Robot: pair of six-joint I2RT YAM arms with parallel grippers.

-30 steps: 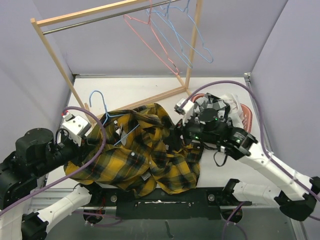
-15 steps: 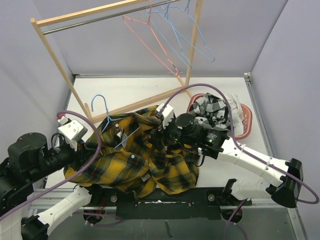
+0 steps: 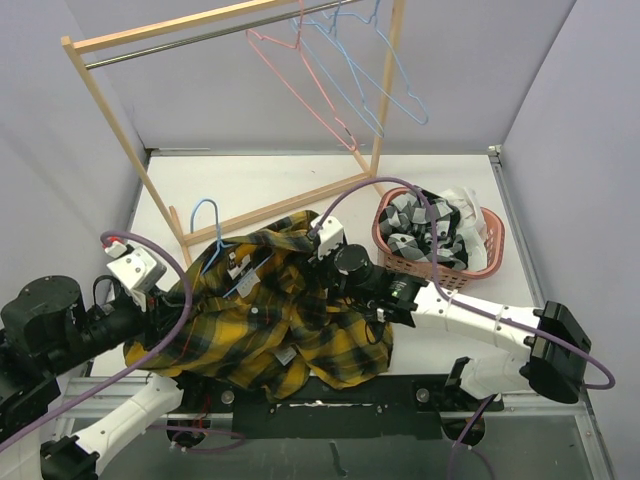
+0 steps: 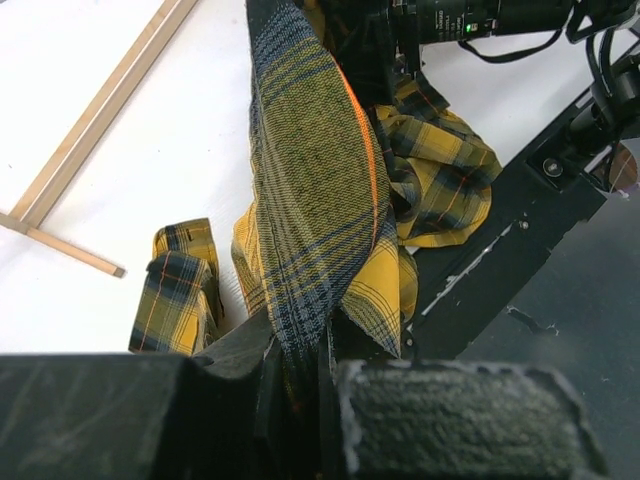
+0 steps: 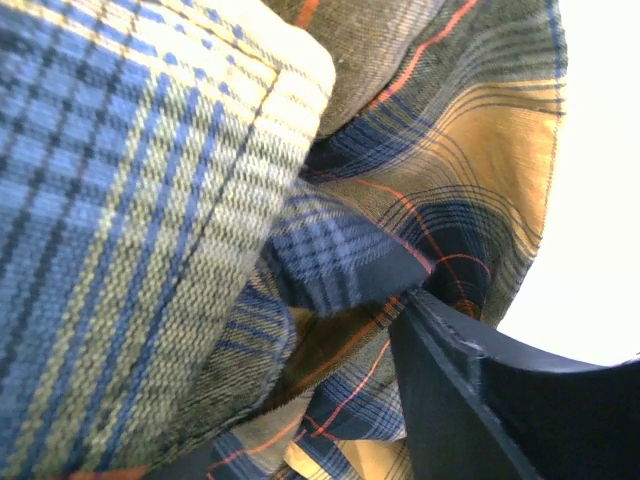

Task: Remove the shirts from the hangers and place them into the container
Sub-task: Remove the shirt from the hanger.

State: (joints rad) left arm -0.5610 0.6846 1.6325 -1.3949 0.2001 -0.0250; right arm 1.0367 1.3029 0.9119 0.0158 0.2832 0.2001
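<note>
Left gripper (image 4: 305, 368): fingers clamped on a fold of the yellow-and-black plaid shirt (image 3: 270, 325), cloth running taut up out of the pinch in the left wrist view. Right gripper (image 3: 332, 268): nose-down in the same shirt, partly open, and cannot tell whether it is closing. The right wrist view shows one dark finger (image 5: 490, 400) at the lower right; plaid cloth fills most of the rest and covers most of the other finger. The shirt hangs bunched over the table (image 3: 280, 185) between the two arms, near edge draped over the base plate. A light blue hanger (image 3: 213, 235) is inside it: hook sticks out at the far left, a bit of wire shows at the collar, the rest is hidden under cloth. The pink basket (image 3: 432, 272) sits just right of the right wrist, holding the black-and-white check shirt (image 3: 415, 225) and the white shirt (image 3: 468, 203); contents underneath are unreadable. The wooden rack (image 3: 110, 110) stands behind, base bar touching the shirt's far edge. On its rail hang a pink-red hanger (image 3: 295, 85) and blue hangers (image 3: 345, 83), tops cut off.
</note>
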